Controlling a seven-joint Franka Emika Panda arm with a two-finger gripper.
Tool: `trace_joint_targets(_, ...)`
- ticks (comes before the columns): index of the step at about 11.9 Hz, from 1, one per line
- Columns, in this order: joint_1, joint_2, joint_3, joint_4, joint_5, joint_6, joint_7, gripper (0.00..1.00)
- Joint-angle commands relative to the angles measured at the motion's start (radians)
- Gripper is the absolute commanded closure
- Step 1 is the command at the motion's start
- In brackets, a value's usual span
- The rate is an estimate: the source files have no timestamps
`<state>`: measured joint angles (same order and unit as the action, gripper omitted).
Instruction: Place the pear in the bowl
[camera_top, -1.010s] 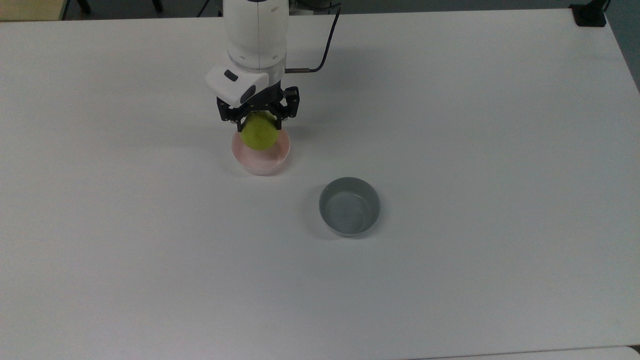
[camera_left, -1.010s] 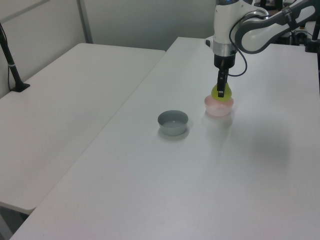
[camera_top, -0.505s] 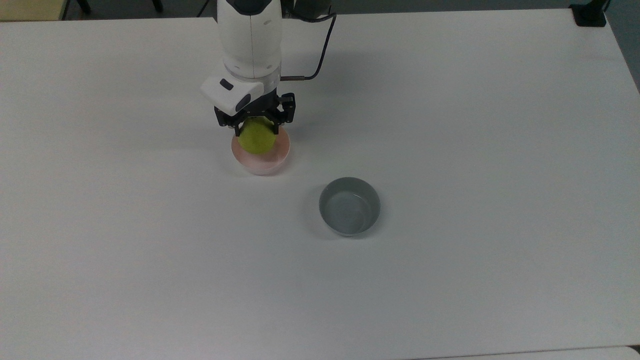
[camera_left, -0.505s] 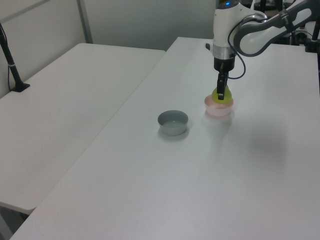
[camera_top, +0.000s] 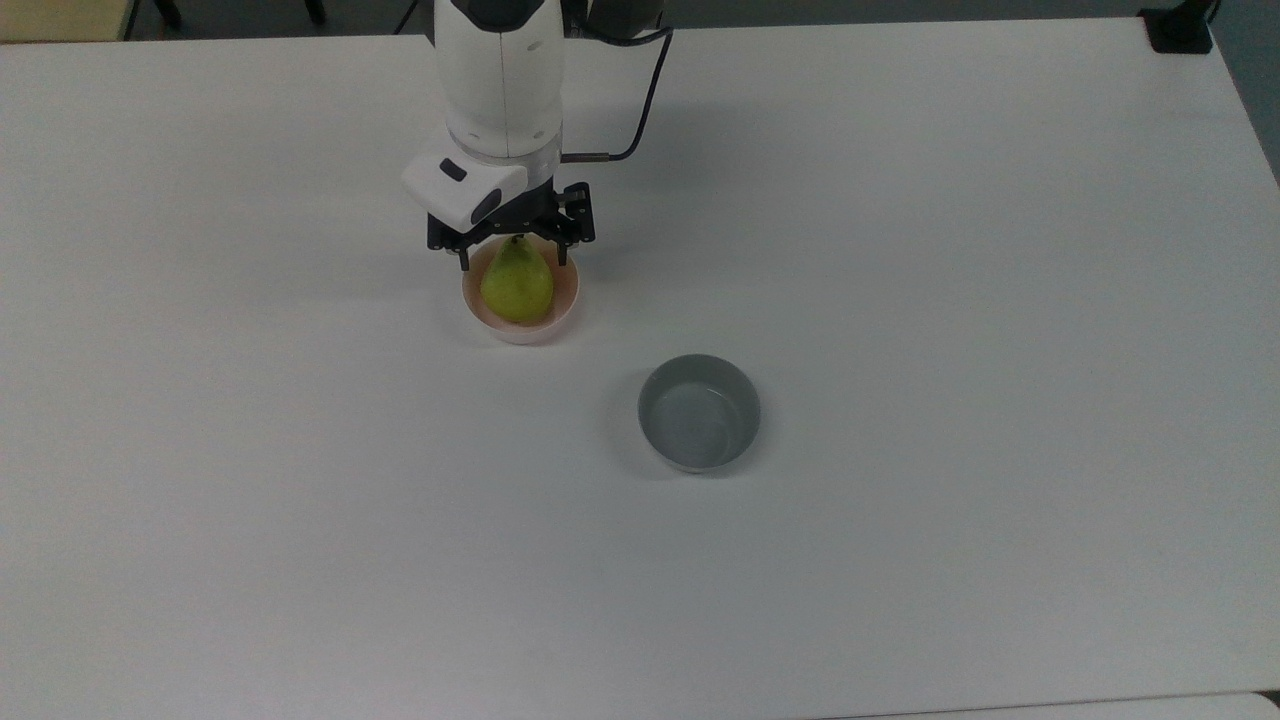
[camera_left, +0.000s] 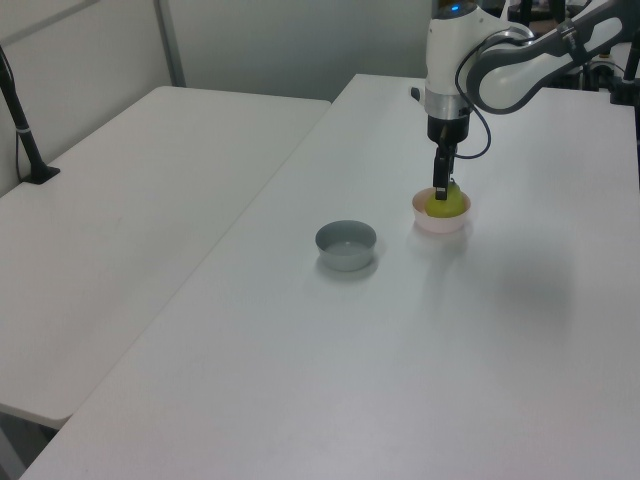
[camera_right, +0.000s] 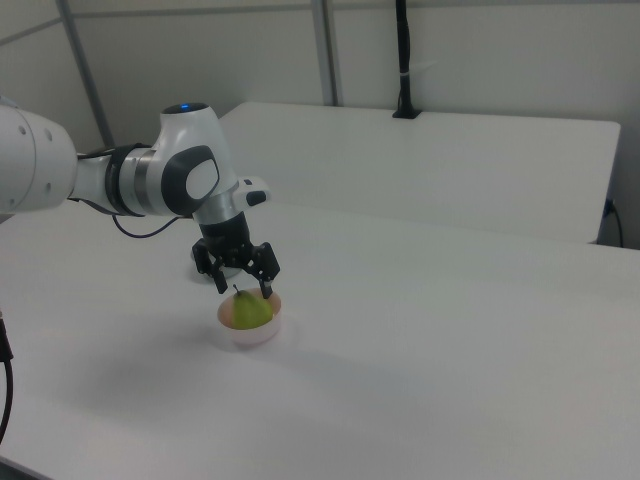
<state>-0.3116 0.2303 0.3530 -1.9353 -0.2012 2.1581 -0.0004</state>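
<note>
The yellow-green pear (camera_top: 517, 286) (camera_left: 446, 203) (camera_right: 251, 309) rests inside the pale pink bowl (camera_top: 520, 329) (camera_left: 441, 224) (camera_right: 250, 334), stem pointing up toward the arm. My gripper (camera_top: 513, 257) (camera_right: 243, 287) hangs just above the pear's top, open, its two black fingers spread to either side of the stem and touching nothing. In the left view the gripper (camera_left: 441, 188) stands upright over the bowl.
A grey bowl (camera_top: 699, 412) (camera_left: 346, 244) of similar size stands on the white table (camera_top: 900, 250), down and to the right of the pink bowl in the top view. A second white table (camera_left: 130, 180) adjoins in the left view.
The pear has dropped out of the fingers into the pink bowl. The fingers have spread apart and the gripper stays just above it.
</note>
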Motion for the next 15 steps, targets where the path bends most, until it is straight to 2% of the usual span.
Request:
trace_joint_targets(1, 0.011, -0.026, -0.005, 0.024, -0.014, -0.001, 0.097, 0.0)
trace_joint_targets(2, 0.016, -0.042, -0.005, 0.056, -0.014, -0.045, 0.156, 0.0)
trace_joint_targets(6, 0.077, -0.092, -0.006, 0.232, 0.006, -0.315, 0.244, 0.0)
trace_joint_targets(8, 0.123, -0.103, -0.043, 0.283, 0.014, -0.388, 0.307, 0.0)
trace_joint_targets(9, 0.15, -0.12, -0.081, 0.283, 0.043, -0.388, 0.307, 0.0)
trace_joint_targets(10, 0.19, -0.131, -0.142, 0.283, 0.11, -0.389, 0.295, 0.0)
trace_joint_targets(11, 0.271, -0.15, -0.24, 0.283, 0.149, -0.392, 0.286, 0.0)
trace_joint_targets(12, 0.386, -0.167, -0.353, 0.283, 0.152, -0.426, 0.255, 0.0)
trace_joint_targets(13, 0.458, -0.183, -0.417, 0.283, 0.154, -0.469, 0.205, 0.0)
trace_joint_targets(15, 0.464, -0.197, -0.425, 0.285, 0.164, -0.498, 0.161, 0.0)
